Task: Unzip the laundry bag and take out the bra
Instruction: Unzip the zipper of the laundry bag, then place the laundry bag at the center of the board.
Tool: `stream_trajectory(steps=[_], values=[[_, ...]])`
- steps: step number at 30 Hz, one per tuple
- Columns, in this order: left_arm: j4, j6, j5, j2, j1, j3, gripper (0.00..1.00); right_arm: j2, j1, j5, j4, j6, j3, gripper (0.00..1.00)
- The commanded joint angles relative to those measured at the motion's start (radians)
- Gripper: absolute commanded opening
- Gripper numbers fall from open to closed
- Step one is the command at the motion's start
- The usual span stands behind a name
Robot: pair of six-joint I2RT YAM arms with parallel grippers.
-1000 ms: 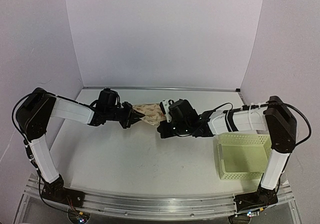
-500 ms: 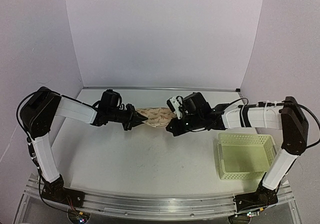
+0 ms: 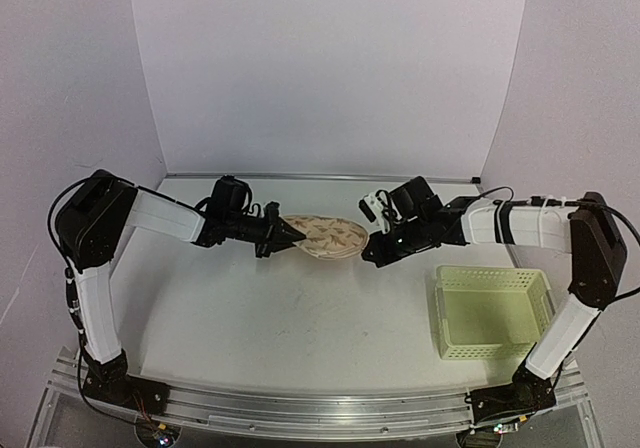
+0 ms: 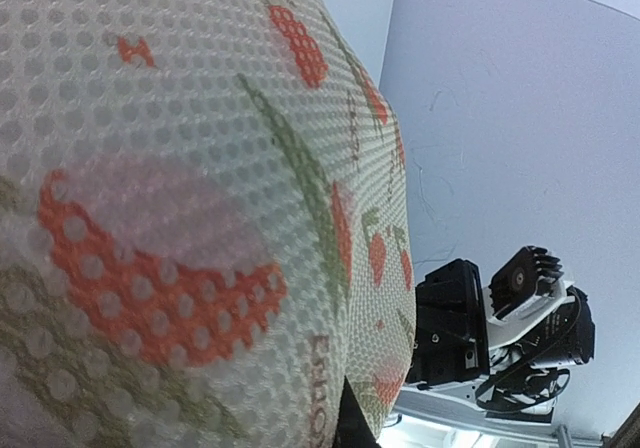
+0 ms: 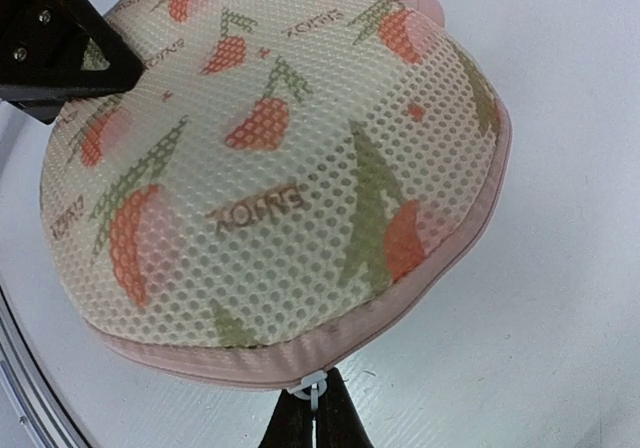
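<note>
The laundry bag (image 3: 326, 236) is a domed beige mesh pouch with orange and green print and a pink zipped edge. It is stretched between both grippers just above the table. My left gripper (image 3: 292, 236) is shut on its left end. In the left wrist view the mesh (image 4: 200, 218) fills the left part of the frame and my right gripper shows at the right. My right gripper (image 3: 373, 247) is shut on the white zip pull (image 5: 312, 388) at the bag's (image 5: 280, 168) pink rim, its fingertips (image 5: 316, 420) pinched together. The bra is hidden.
A pale yellow-green lattice basket (image 3: 490, 310) stands at the right near the right arm's base. White walls close the table's back and sides. The left gripper's black finger (image 5: 55, 43) shows at the top left of the right wrist view.
My right gripper has moved right, off the top of the bag to its right edge. The left gripper has shifted slightly right, and more of the bag shows.
</note>
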State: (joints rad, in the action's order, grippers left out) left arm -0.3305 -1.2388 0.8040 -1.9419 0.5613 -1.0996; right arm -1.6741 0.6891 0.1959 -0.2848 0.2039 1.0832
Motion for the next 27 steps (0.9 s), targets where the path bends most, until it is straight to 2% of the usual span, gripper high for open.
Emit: stream_trajectory(steps=[1, 7, 11, 19, 21, 24, 27], values=[[-0.018, 0.113, 0.105, -0.030, -0.006, -0.089, 0.00, 0.057, -0.044, -0.013, -0.067, -0.057, -0.023, 0.00], [0.072, 0.205, 0.147, -0.091, -0.006, -0.168, 0.00, 0.091, -0.048, 0.044, -0.085, -0.062, -0.081, 0.00], [0.375, 0.386, 0.082, -0.142, -0.005, -0.306, 0.00, 0.131, -0.041, 0.082, -0.061, -0.014, -0.141, 0.00], [0.571, 0.515, 0.057, -0.230, -0.007, -0.495, 0.00, 0.169, 0.063, 0.079, 0.042, 0.121, -0.229, 0.00], [0.590, 0.520, 0.048, -0.241, -0.010, -0.516, 0.04, 0.160, 0.102, 0.067, 0.070, 0.160, -0.236, 0.00], [0.623, 0.524, 0.003, -0.239, -0.024, -0.528, 0.21, 0.133, 0.149, 0.005, 0.086, 0.214, -0.229, 0.00], [0.652, 0.535, -0.026, -0.221, -0.041, -0.521, 0.34, 0.100, 0.173, -0.042, 0.104, 0.264, -0.212, 0.00]])
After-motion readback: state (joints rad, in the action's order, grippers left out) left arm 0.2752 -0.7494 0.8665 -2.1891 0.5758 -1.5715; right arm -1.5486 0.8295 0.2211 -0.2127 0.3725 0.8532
